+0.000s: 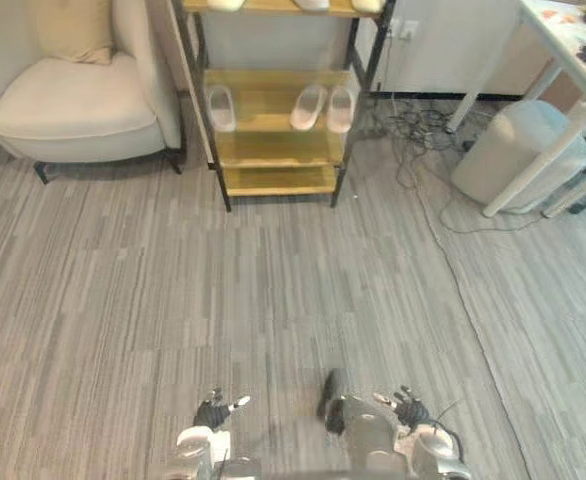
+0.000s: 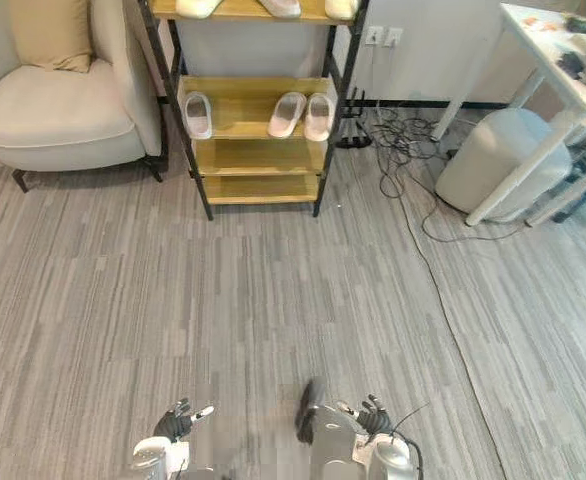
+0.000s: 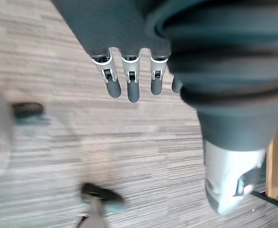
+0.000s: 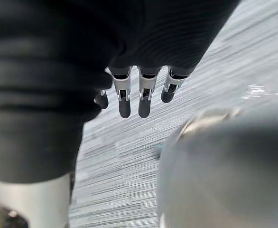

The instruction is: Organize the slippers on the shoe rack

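Note:
A wooden shoe rack (image 1: 273,150) with a black frame stands at the far side of the room. On its middle shelf a single pale slipper (image 1: 221,107) lies at the left, and a pair of pale slippers (image 1: 323,107) lies at the right. More pale slippers (image 2: 198,7) rest on the top shelf. My left hand (image 1: 213,410) and right hand (image 1: 410,408) hang low near me, far from the rack. Both are open with straight fingers (image 3: 127,80) (image 4: 143,95) and hold nothing.
A cream armchair (image 1: 73,105) with a cushion stands left of the rack. To the right are a white table (image 1: 563,60), a pale round pouf (image 1: 518,150) and loose cables (image 1: 413,130) on the floor. Grey plank flooring (image 1: 273,290) stretches between me and the rack.

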`<state>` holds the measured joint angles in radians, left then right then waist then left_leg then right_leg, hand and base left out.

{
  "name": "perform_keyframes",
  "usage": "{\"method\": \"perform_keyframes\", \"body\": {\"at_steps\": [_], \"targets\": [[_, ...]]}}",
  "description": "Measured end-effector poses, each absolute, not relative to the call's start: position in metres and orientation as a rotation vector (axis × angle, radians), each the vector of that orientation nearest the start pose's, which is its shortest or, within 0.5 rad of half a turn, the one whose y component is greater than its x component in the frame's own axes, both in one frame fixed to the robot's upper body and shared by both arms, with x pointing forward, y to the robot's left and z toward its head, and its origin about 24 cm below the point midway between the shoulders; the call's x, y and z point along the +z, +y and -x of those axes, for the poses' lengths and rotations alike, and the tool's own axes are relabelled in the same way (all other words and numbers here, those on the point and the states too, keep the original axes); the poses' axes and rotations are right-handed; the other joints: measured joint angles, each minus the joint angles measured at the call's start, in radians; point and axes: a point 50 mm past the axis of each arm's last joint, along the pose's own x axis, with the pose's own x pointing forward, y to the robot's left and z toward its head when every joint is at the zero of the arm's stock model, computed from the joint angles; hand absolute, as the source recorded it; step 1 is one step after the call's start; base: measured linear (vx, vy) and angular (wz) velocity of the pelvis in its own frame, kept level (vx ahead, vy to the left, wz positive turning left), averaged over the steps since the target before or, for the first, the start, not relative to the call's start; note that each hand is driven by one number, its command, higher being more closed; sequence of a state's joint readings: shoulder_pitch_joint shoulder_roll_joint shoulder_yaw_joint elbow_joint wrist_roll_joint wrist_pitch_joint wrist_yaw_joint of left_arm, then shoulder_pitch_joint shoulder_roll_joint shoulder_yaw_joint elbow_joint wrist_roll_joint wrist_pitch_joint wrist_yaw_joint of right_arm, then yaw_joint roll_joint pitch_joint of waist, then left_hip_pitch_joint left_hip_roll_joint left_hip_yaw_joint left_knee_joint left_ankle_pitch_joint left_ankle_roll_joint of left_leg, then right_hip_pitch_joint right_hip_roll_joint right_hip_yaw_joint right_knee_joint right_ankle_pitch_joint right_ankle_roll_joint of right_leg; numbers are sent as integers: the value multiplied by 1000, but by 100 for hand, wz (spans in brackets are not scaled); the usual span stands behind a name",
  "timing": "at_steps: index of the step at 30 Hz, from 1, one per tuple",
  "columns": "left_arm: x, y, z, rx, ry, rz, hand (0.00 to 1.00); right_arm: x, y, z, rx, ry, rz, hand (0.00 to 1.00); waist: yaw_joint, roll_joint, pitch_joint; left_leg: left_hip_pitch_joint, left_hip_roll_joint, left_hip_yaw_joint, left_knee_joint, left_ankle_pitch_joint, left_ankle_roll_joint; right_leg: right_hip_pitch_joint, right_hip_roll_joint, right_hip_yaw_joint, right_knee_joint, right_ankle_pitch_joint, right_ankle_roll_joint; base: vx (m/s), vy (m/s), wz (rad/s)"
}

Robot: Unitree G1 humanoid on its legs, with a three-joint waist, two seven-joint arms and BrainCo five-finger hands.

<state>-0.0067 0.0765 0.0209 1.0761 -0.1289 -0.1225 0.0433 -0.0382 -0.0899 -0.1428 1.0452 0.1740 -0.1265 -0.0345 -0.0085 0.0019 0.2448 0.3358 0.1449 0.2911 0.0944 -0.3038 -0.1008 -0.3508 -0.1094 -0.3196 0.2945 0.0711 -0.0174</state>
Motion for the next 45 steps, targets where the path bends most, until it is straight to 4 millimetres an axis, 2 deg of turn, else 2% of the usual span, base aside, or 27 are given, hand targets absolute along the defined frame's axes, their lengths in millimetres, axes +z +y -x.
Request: {"method": "perform_keyframes", "body": {"at_steps": [1,5,6,7,9,10,12,13,15,16,18,19,20,23,25,26,28,29,30,32,33,34,36,37,39,41,45], "targets": [[-152,179,-132,158,951,38,0,-139,-206,-154,-289,850,-118,0,6,30,-9,-60,56,-18,135,2,-4,-16,22,-16,60,-81,-18,698,-378,4],[-153,182,-128,207,958,78,0,-141,-208,-148,-293,877,-122,0,16,79,3,-308,215,-136,784,132,-12,173,129,-44,-41,-143,-58,535,-232,1],[-151,186,-129,228,935,85,0,-143,-205,-143,-292,886,-128,0,23,69,10,-382,236,-131,957,104,-17,274,146,-41,-78,-178,-74,527,-130,-10],[-149,189,-131,228,923,75,0,-143,-202,-144,-291,885,-135,0,25,57,11,-412,233,-117,988,92,-13,312,146,-35,-95,-188,-73,488,-101,-8],[-145,192,-138,231,886,71,0,-146,-198,-140,-302,904,-158,0,50,30,4,-546,205,-38,930,38,17,399,145,0,-158,-202,-62,541,-57,-37],[-143,191,-141,228,872,74,0,-147,-198,-140,-303,907,-158,0,62,34,3,-577,194,-23,877,26,24,419,144,13,-169,-197,-51,538,24,-56],[-140,189,-146,220,843,74,0,-146,-195,-147,-299,907,-162,0,72,29,8,-635,103,-16,591,31,30,468,117,36,-200,-207,-28,425,99,-36],[-140,189,-147,220,839,74,0,-146,-193,-147,-297,906,-169,0,72,18,14,-630,27,-34,345,100,28,498,86,48,-214,-224,-2,378,137,-26],[-142,186,-144,219,851,82,0,-147,-196,-143,-306,916,-160,0,83,33,7,-613,-25,-77,71,292,12,543,79,74,-242,-250,43,543,244,-39],[-142,188,-144,219,852,77,0,-149,-190,-140,-291,930,-165,0,97,25,-1,-584,-48,-76,69,381,95,581,66,101,-260,-269,69,614,274,-32],[-140,196,-146,228,840,60,0,-151,-180,-138,-275,938,-186,0,94,-37,-8,-589,-93,-66,115,312,119,598,15,104,-258,-269,73,548,208,-3],[-138,201,-148,233,836,50,0,-151,-180,-137,-277,942,-186,0,99,-50,-15,-597,-97,-55,185,259,132,590,-6,111,-200,-273,82,460,181,-1],[-139,201,-147,232,838,51,0,-151,-182,-136,-279,943,-181,0,102,-48,-15,-589,-95,-49,217,220,138,566,-18,121,-103,-284,100,336,157,-15],[-143,204,-139,223,884,27,0,-154,-182,-130,-271,960,-175,0,94,-55,-20,-446,-129,-41,194,127,130,365,-115,121,473,-278,178,418,215,-11],[-145,207,-134,212,910,0,0,-154,-185,-127,-263,966,-165,0,80,-60,-23,-326,-152,-48,121,123,140,295,-145,59,614,-319,137,553,154,24],[-148,207,-129,210,931,-3,0,-153,-185,-129,-258,956,-165,0,64,-60,-25,-253,-152,-57,66,122,140,243,-142,-26,556,-361,98,443,79,26],[-148,204,-129,201,938,-3,0,-152,-186,-132,-256,943,-164,0,62,-56,-24,-222,-144,-62,45,122,139,196,-120,-59,451,-368,88,429,6,26],[-148,200,-131,178,937,-9,0,-150,-189,-136,-259,927,-157,0,51,-42,-15,-207,-117,-86,45,110,118,152,-58,-50,248,-342,72,411,-65,33],[-148,199,-131,176,937,-9,0,-149,-190,-137,-260,925,-155,0,49,-40,-14,-203,-111,-90,45,107,114,148,-44,-44,204,-330,69,391,-112,42],[-149,199,-129,177,942,-8,0,-151,-190,-131,-264,942,-156,0,47,-48,-17,-174,-105,-105,46,81,72,153,14,15,-44,-156,52,362,-130,39],[-149,203,-127,181,945,-19,0,-154,-188,-125,-269,957,-165,0,48,-71,-22,-145,-123,-117,47,51,50,161,11,48,-98,12,15,416,-175,29],[-150,198,-128,182,951,-5,0,-152,-194,-129,-273,944,-149,0,52,-37,-19,-112,-94,-128,51,27,40,169,30,36,-49,-21,-13,402,-170,25],[-152,187,-125,165,958,19,0,-151,-201,-128,-281,945,-133,0,41,11,-48,-130,-54,-144,86,17,23,203,64,13,-103,-59,-10,384,-206,35],[-153,179,-127,155,957,38,0,-150,-205,-128,-287,942,-125,0,42,32,-54,-199,-28,-150,213,0,-3,218,78,-2,-133,-83,-7,356,-223,48],[-150,180,-132,154,936,33,0,-151,-205,-125,-291,953,-126,0,45,45,-40,-353,43,-162,568,-6,-38,297,107,-32,-187,-92,-14,343,-199,39],[-151,182,-130,178,938,48,0,-153,-207,-119,-300,967,-123,0,56,45,-34,-404,106,-120,722,-18,-37,376,128,-52,-215,-103,-28,272,-93,16],[-150,183,-133,173,930,43,0,-152,-204,-123,-294,957,-129,0,63,43,-41,-454,110,-76,437,-21,29,420,113,-34,-234,-128,-2,198,102,-10]]}}
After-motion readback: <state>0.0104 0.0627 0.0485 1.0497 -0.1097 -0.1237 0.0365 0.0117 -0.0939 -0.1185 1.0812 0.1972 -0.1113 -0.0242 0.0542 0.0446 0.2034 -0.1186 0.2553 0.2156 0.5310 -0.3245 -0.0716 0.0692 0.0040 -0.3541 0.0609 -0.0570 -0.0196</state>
